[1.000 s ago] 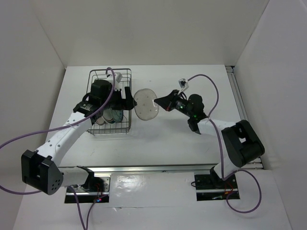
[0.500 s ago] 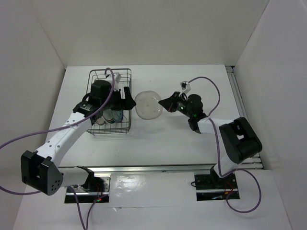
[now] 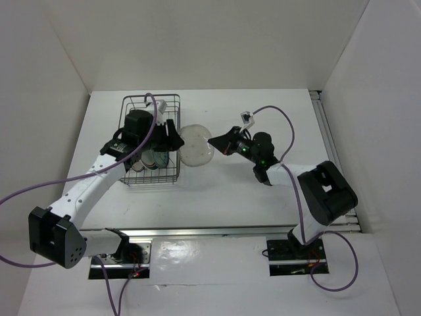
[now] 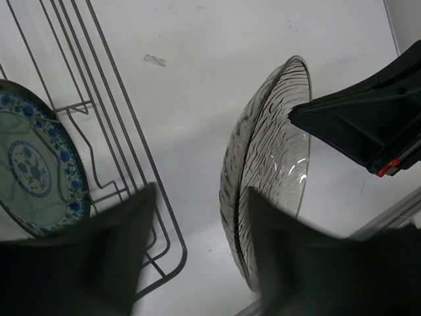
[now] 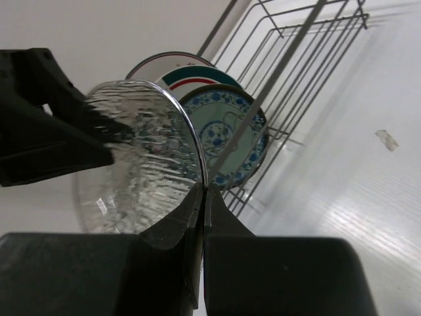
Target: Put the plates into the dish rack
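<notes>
While the right pincer (image 5: pixel 203 189) is clenched on the rim of the clear glass plate (image 5: pixel 138 164), it holds that plate roughly flat above the worktop (image 3: pixel 230 191), the disc standing out ahead of its fingertips. From above, the plate (image 3: pixel 196 145) hangs between the two pincers, with the right pincer (image 3: pixel 214 140) on one side and the left pincer (image 3: pixel 174 136) on the other.

The left pincer (image 4: pixel 200 192) is spread wide and grips nothing. The near rim of the glass plate (image 4: pixel 270 164) reaches into the gap between its two blurred fingers (image 4: pixel 125 250), close against the one on the right-arm side; whether it touches cannot be told. Beyond the plate, the black fingers of the right pincer (image 4: pixel 358 125) pinch the far rim.

Just behind the left pincer stands the wire rack (image 3: pixel 168 105), whose side wires (image 4: pixel 125 99) run right beside the spread fingers. Inside it a blue-patterned plate (image 4: pixel 33 171) stands on edge. From the right pincer's side the same patterned plate (image 5: pixel 230 138) shows through the rack wires (image 5: pixel 281 62) past the glass plate, with a white plate (image 5: pixel 174 66) bearing a dark and red ring upright behind it.
</notes>
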Robot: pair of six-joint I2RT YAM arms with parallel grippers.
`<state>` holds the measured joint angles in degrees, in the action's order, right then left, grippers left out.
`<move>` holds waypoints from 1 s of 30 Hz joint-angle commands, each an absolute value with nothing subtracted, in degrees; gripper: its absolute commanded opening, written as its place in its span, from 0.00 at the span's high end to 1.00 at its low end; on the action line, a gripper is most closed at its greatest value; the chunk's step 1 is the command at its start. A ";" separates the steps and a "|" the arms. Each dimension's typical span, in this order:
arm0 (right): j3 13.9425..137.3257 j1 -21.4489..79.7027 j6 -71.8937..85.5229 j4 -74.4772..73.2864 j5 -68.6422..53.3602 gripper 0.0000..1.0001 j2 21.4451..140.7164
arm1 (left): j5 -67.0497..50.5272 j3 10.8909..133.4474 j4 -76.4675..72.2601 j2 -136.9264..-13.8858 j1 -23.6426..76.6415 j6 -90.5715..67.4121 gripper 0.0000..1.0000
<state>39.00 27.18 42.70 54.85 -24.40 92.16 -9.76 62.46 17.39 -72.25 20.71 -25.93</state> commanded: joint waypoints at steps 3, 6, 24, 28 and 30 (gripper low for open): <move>42.28 29.88 41.14 57.14 -24.35 0.94 88.42 | -10.90 63.28 14.77 -72.07 20.92 -26.02 0.82; 43.32 31.02 40.43 55.03 -24.35 0.26 88.42 | -9.76 63.80 15.29 -70.59 20.92 -24.88 1.00; 41.57 31.55 31.20 37.87 -17.75 0.00 87.19 | 31.37 71.71 29.62 -69.96 20.92 -19.95 1.00; 38.85 30.33 32.34 40.51 -19.42 0.00 87.19 | 31.99 73.38 30.84 -72.77 20.92 -19.95 1.00; 37.62 30.32 33.05 42.00 -19.95 0.00 87.19 | 31.99 73.92 31.55 -73.91 20.92 -19.95 1.00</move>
